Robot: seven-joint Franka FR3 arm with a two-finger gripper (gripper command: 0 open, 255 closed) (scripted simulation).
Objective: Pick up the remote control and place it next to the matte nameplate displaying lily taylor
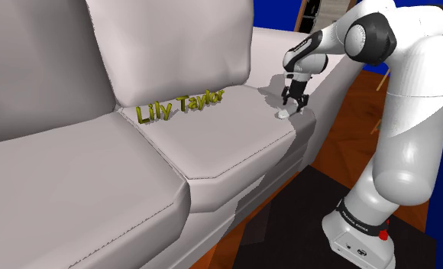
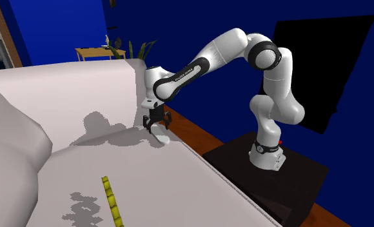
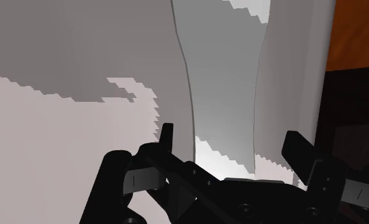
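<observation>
- The gripper [image 1: 292, 105] hung just above the white remote [image 1: 281, 115], its fingers [image 3: 166, 137] spread apart and clasping nothing.
- The remote lay on the sofa [image 1: 227, 145] seat by the armrest, apart from the olive "Lily Taylor" nameplate [image 1: 179, 106].

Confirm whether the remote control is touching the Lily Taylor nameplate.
Apart. The shoulder view shows bare sofa cushion between the white remote control and the olive nameplate.

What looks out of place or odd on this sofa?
The olive Lily Taylor nameplate stands upright on the seat cushion, an unusual place for a desk sign. The white remote control lies by the armrest, under the end effector. Nothing looks spilled or damaged.
</observation>
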